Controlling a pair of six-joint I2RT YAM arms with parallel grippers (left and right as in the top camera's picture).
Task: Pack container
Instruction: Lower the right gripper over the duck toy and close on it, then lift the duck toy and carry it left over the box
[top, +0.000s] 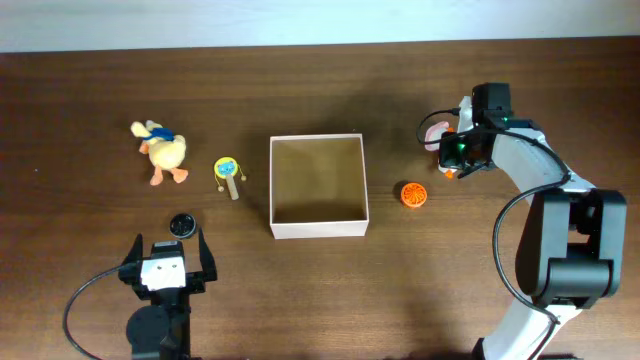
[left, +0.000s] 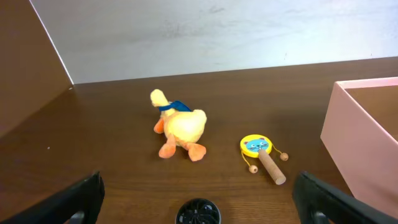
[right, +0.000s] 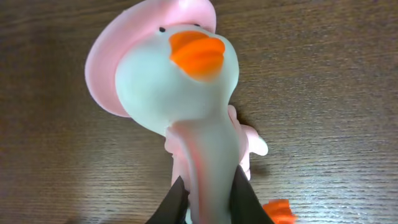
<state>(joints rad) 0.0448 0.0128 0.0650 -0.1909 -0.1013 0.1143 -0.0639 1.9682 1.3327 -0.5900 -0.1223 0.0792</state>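
The container is a square shallow box with white walls and a tan inside, at the table's middle; its corner shows in the left wrist view. My right gripper is shut on the neck of a white duck toy with a pink hat, right of the container. My left gripper is open and empty near the front edge, just in front of a small black round cap.
A yellow plush duck and a yellow rattle drum with a wooden handle lie left of the container. The black cap lies front left. An orange round cap lies right of the container.
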